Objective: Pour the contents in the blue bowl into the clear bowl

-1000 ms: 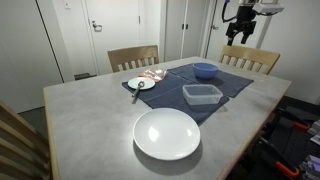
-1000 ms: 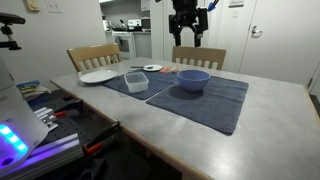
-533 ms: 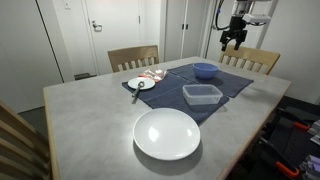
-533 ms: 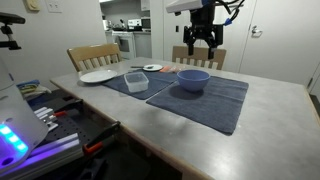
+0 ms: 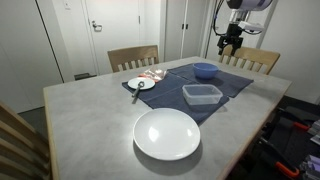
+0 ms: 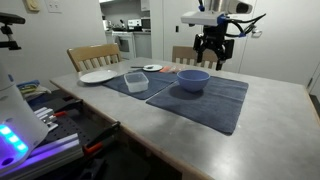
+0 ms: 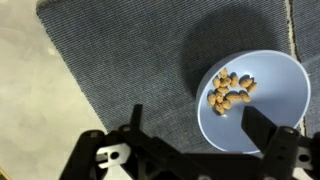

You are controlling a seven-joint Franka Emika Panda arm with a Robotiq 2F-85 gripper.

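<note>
The blue bowl [image 7: 252, 100] sits on a dark blue cloth and holds several tan nuts [image 7: 230, 90]; it also shows in both exterior views [image 5: 205, 70] [image 6: 193, 80]. The clear bowl [image 5: 202, 95] [image 6: 136, 81] is a low see-through container on a second dark blue cloth, beside the blue bowl. My gripper [image 7: 195, 125] is open and empty, hanging in the air above the blue bowl, with one finger [image 7: 262, 125] over the bowl and the other over the cloth. It shows high above the table in both exterior views [image 5: 232, 42] [image 6: 212, 55].
A large white plate [image 5: 167, 133] [image 6: 97, 76] lies on the bare grey table. A small white saucer [image 5: 141, 84] [image 6: 152, 68] with a utensil sits at a cloth's edge. Wooden chairs [image 5: 133, 57] stand round the table. The dark cloths cover the work area.
My gripper has come down and moved towards the blue bowl, staying open. The bowls and plate have not moved.
</note>
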